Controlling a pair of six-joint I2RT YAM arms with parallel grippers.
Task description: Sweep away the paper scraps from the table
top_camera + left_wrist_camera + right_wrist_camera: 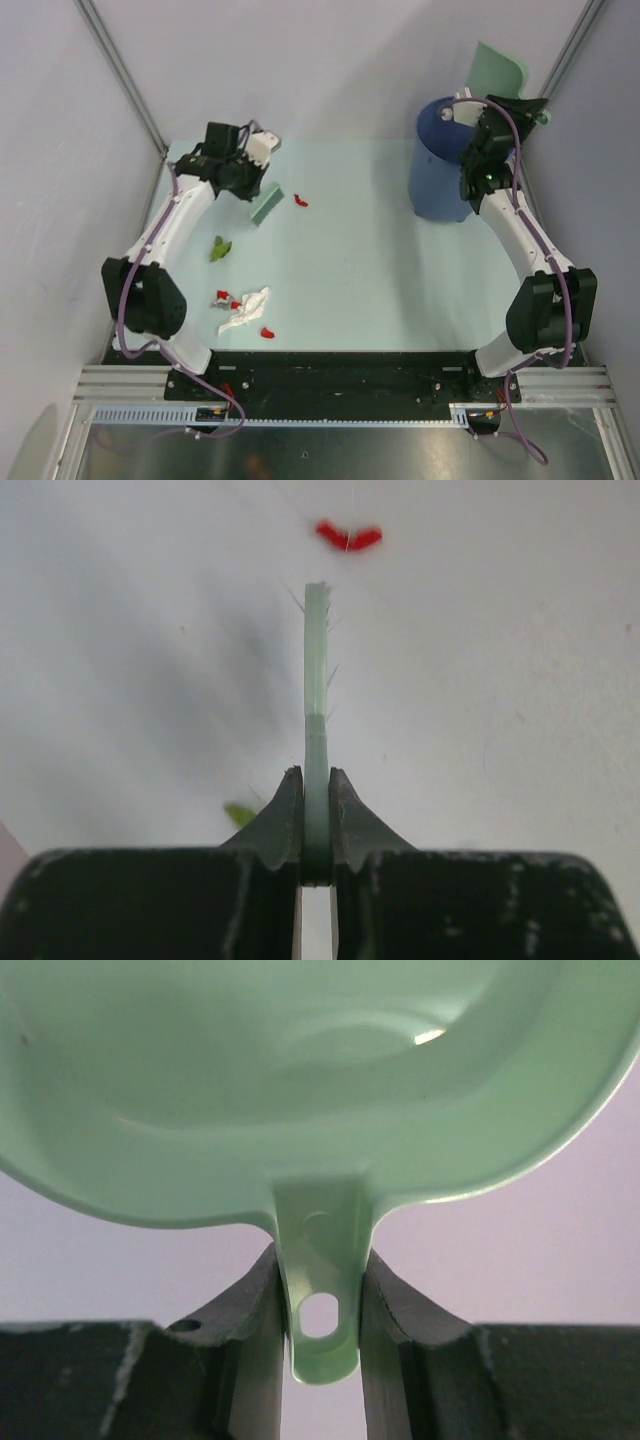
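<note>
**Step in hand: emptying the dustpan, with sweeping not yet complete.**

1. Right arm. The right gripper (320, 1295) pinches the handle of the dustpan (300, 1080), one finger on each side of the handle at its hanging hole. In the top view the dustpan is held up and tilted at the far right, above the rim of the blue bin (437, 170). No scrap shows in the pan. The inside of the bin cannot be seen.

2. Left arm. The left gripper (316, 800) has its fingers pressed onto the brush (316, 670), which its own camera sees edge-on. The brush is low over the far left of the table (380, 270). Whether the bristles touch the surface cannot be told.

3. Paper scraps (236, 303). All visible pieces lie on the left half of the table.
   - A red scrap (300, 200) lies just right of the brush.
   - A green scrap (220, 248) lies nearer, to the left.
   - A white crumple (250, 305) lies close to the near edge with small red pieces (222, 297) beside it.
   - One more red piece (267, 332) lies just nearer than the white crumple.

**Next move (judgement).** Bring the dustpan down to the left half of the table, with its lip flat on the surface beside the scraps. Then draw the brush across the red scrap toward the pan. The scraps are spread apart, so several strokes will likely be needed, and light paper may skip past the lip.
</note>
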